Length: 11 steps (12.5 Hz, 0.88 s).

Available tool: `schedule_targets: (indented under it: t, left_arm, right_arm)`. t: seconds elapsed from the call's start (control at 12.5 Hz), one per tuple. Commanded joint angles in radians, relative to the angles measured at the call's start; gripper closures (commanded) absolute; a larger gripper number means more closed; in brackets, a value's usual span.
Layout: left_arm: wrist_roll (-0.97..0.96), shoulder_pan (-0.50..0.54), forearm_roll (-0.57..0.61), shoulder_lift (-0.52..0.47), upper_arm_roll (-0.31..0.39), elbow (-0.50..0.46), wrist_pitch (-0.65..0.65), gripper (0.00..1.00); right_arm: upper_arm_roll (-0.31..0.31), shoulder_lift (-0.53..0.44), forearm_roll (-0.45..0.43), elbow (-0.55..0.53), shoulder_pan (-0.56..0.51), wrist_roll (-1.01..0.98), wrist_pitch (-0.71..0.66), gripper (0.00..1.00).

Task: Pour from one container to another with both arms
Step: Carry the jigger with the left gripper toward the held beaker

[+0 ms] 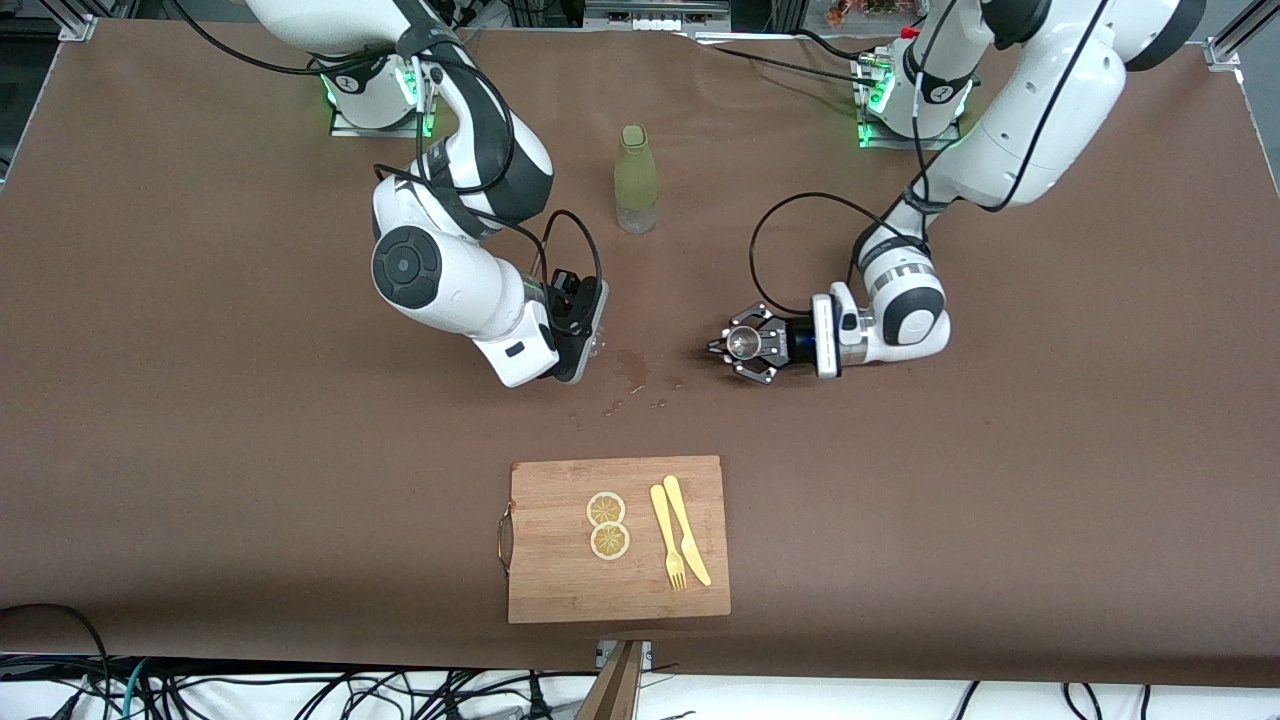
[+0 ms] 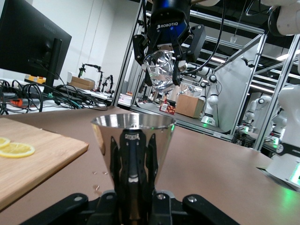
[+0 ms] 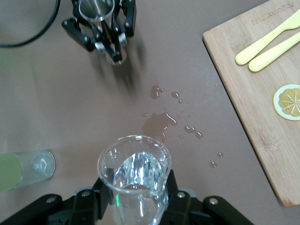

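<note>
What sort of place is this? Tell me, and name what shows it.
Most likely a robotics lab: aluminium framing surrounds the brown table, more robot arms stand in the background, and a monitor sits among loose cables.

A wooden cutting board (image 1: 560, 560) lies on the brown surface (image 1: 200, 450) near the front camera — two lemon slices (image 1: 607, 525) on it, with a yellow fork (image 1: 667, 536) and yellow knife (image 1: 687, 529) just beside them
</note>
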Motion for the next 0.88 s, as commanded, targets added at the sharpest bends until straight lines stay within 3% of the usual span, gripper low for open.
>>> schedule_targets:
  t: [0.0, 0.8]
  left_arm:
    - [0.124, -0.077, -0.119, -0.025, 0.01, -0.012, 0.054, 1.0]
    - [0.264, -0.25, -0.449, -0.014, 0.025, 0.0, 0.131, 1.0]
  right_arm:
    - [0.0, 0.006, -0.021, 0.023, 0.02, 0.036, -0.021, 0.8]
    - [-0.003, 0.051, -0.141, 0.072, 0.129, 0.237, -0.052, 0.8]
